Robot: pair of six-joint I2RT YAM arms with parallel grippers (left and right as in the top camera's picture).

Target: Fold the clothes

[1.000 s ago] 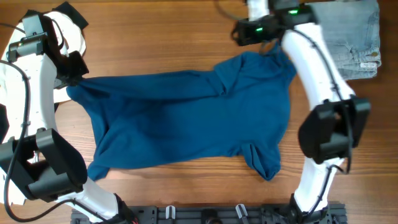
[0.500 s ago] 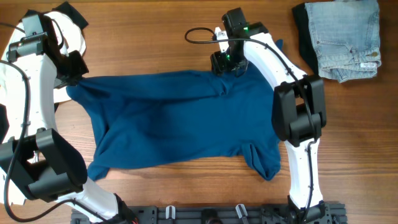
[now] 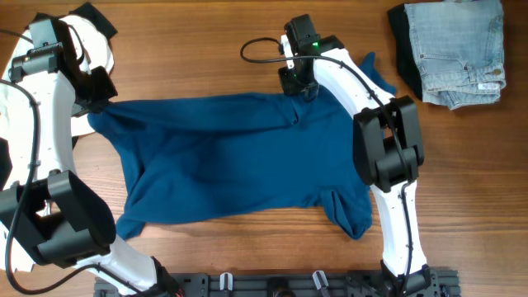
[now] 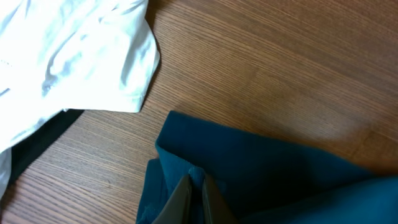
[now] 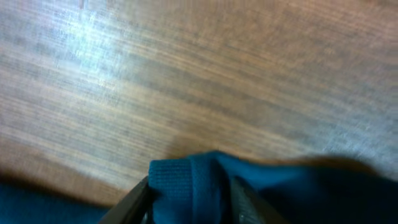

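A dark blue T-shirt point(image 3: 239, 157) lies spread across the middle of the wooden table. My left gripper point(image 3: 101, 95) is shut on the shirt's far left corner; the left wrist view shows its fingers point(image 4: 186, 198) pinching a fold of blue cloth point(image 4: 249, 180). My right gripper point(image 3: 299, 82) is closing on the shirt's ribbed edge at the top middle; the right wrist view shows a bunched blue hem point(image 5: 193, 180) between its fingers point(image 5: 134, 202), just above the wood.
Folded light jeans point(image 3: 458, 49) on a dark garment lie at the far right corner. White cloth point(image 3: 91, 41) over a dark piece lies at the far left, seen close in the left wrist view point(image 4: 68, 56). A black rail point(image 3: 272, 285) runs along the near edge.
My right gripper has come down to the shirt's top middle and begun to close. The left arm has not moved.
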